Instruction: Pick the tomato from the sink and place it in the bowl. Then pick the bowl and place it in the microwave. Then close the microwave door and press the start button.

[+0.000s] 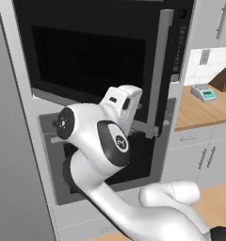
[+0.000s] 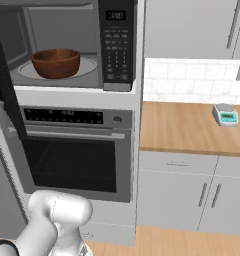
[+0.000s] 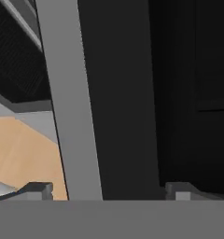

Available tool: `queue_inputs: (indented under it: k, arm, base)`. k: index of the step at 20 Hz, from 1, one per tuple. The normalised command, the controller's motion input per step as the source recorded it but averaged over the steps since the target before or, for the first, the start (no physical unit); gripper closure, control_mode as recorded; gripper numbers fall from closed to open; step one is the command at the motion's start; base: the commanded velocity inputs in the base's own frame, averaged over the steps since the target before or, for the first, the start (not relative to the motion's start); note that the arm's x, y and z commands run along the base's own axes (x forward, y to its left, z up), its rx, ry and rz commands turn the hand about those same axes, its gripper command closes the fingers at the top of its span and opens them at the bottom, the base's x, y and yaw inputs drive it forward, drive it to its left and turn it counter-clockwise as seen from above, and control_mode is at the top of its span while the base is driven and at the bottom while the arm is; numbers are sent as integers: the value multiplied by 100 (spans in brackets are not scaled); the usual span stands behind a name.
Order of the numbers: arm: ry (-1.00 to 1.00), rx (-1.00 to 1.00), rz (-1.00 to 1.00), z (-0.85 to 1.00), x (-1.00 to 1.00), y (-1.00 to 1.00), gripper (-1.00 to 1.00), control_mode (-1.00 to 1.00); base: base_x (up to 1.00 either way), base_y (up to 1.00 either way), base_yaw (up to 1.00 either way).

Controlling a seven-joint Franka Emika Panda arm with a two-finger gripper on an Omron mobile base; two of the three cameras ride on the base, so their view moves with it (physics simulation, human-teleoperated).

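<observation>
The microwave door (image 2: 6,85) is standing swung out at the left of the right base view, a tall dark slab seen almost edge-on, so the closing step is not yet done. Just right of it, inside the lit grey cavity of the microwave (image 2: 67,45), the bowl (image 2: 56,62) is sitting upright on the pale round turntable, deep, dark brown and smooth-rimmed; the placing of the bowl looks finished. Whether the tomato is lying inside cannot be told, since the wall of the bowl is hiding its floor. Further right, the button panel (image 2: 115,42) is waiting, dark with rows of small keys, and closing the door and then the start press are judged to be still left.

In the left base view the door's wide black glass is facing the camera, framed in steel (image 1: 157,70). In the hand view the end effector (image 3: 107,190) is pointing at that steel edge and dark glass, its tips spread wide apart at the bottom corners and gripping nothing, close to the door as if about to push it.
</observation>
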Motion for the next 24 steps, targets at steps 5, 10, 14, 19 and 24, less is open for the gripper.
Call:
queue_inputs:
  k: [5,10,14,19,24]
  arm:
    - [-7,0,2,30,100,-52,-100,-100]
    - [0,0,0,33,100,-27,-100,-100]
    - [6,0,0,11,100,0,-100,-100]
    - [8,0,0,0,100,0,-100,-100]
    - [0,0,2,0,100,0,-100,-100]
  base:
    - [0,0,0]
    - [0,0,0]
    - [0,0,0]
    - [0,0,0]
    - [0,0,0]
